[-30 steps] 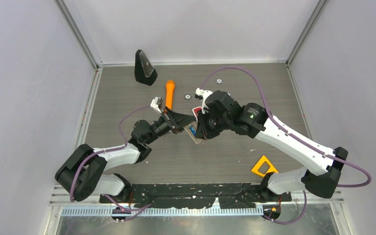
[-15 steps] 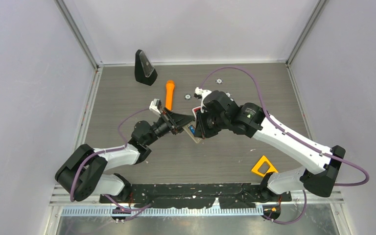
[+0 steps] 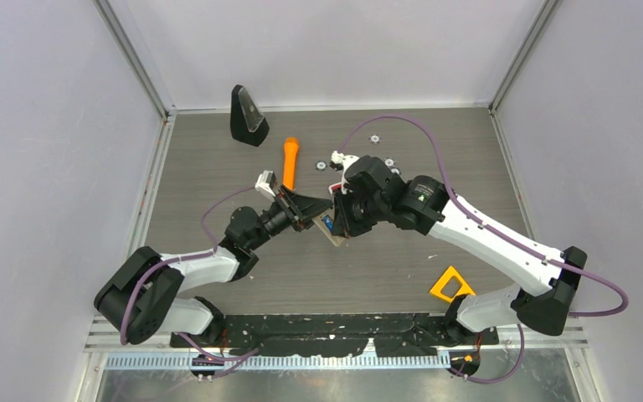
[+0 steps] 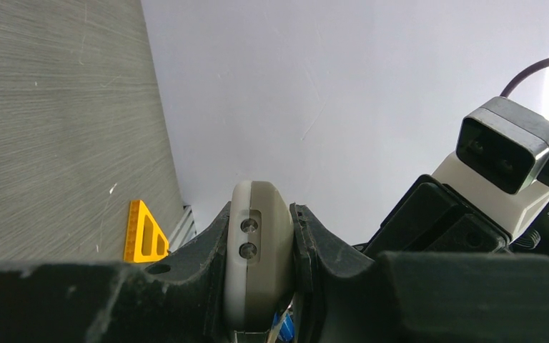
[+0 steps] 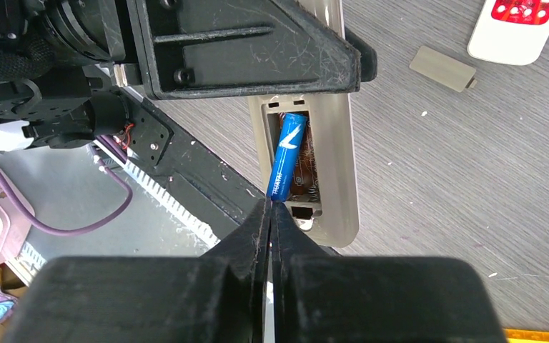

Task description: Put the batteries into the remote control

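Note:
My left gripper (image 4: pixel 259 239) is shut on the grey remote control (image 4: pixel 257 250) and holds it above the table by its sides. From the right wrist view, the remote (image 5: pixel 337 171) has its back compartment open. A blue battery (image 5: pixel 287 153) lies slanted in that compartment, its far end inside and its near end raised. My right gripper (image 5: pixel 271 205) is shut with nothing between its fingers. Its tips touch the battery's near end. From above, both grippers (image 3: pixel 306 209) (image 3: pixel 341 219) meet at the table's middle.
A grey battery cover (image 5: pixel 443 68) and a white remote with red buttons (image 5: pixel 518 28) lie on the table beyond. An orange cylinder (image 3: pixel 289 163), a black stand (image 3: pixel 247 115), small round discs (image 3: pixel 375 139) and a yellow triangle (image 3: pixel 450 285) are also on the table.
The right arm has shifted slightly left toward the left gripper. The left arm and the remote have barely moved.

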Motion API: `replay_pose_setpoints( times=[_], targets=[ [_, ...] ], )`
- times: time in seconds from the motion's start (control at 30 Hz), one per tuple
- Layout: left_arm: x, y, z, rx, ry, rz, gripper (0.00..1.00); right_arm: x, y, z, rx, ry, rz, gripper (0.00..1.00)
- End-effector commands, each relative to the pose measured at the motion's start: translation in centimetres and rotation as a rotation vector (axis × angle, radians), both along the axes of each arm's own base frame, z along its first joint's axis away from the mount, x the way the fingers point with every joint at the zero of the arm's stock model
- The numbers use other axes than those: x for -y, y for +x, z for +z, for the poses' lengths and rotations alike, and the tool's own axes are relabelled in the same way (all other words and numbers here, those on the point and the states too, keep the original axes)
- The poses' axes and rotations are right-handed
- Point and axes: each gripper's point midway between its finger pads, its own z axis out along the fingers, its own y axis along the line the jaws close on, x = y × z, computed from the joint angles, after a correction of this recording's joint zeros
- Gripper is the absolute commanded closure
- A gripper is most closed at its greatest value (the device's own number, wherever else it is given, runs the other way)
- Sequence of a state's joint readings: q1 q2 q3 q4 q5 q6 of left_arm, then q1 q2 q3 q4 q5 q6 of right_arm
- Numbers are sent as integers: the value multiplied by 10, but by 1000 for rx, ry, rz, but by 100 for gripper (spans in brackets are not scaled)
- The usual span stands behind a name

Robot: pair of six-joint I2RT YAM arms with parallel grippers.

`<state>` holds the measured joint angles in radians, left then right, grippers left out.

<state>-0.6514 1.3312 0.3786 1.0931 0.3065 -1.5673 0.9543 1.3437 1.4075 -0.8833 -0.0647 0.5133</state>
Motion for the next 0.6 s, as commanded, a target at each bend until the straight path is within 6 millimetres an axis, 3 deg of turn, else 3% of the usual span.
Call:
replay_pose_setpoints(
  times=[0.0,0.3,0.57],
  targets=[
    [0,-31,69,164,-178,-98,100,-14,16,-1,56,27,-5,91],
    [0,-29,64,168,-162,-89,100,-2,6,12,78,36,29,68],
    [1,-28,62,178,-148,-85,100,-4,11,10,94,34,19,71]
  ],
)
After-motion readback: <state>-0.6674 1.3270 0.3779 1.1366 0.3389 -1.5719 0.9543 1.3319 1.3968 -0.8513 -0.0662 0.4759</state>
